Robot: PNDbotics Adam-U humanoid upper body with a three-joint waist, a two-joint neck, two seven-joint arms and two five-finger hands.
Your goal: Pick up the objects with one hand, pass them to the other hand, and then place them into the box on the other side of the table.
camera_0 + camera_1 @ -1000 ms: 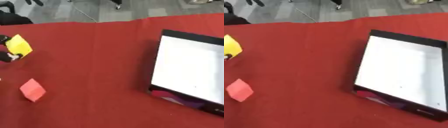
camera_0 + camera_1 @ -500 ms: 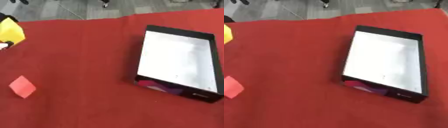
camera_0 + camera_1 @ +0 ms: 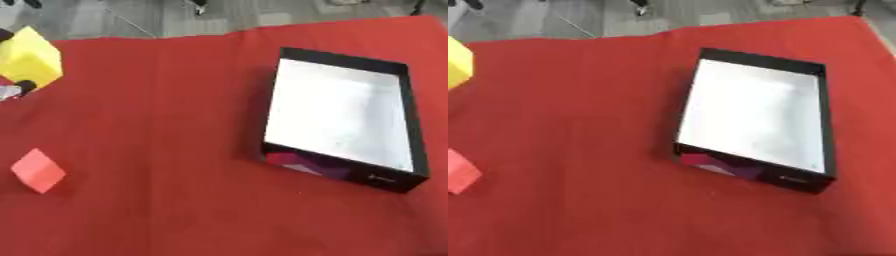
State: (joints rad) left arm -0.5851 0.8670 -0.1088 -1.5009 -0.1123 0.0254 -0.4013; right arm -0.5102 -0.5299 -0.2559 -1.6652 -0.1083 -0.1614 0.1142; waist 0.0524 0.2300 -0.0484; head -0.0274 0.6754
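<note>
Camera has panned since 0.5 s ago: whole picture shifted, box now nearer centre; box and red block unmoved on the counter. Yellow block sits partly in view at far left edge, raised, w/ dark fingertips of left robot hand showing below it. Left robot hand appears to pinch the yellow block; how far it is closed cannot be fully told, most of it out of frame. Right robot hand not in view. Red block lies on the cloth at lower left, well apart from the box, which stands empty at right, white inside. Judgement: step in hand is carry toward handover. Recommend: bring block to centre, keep one face exposed for receiving hand, release only once the other hand has closed on it.
</note>
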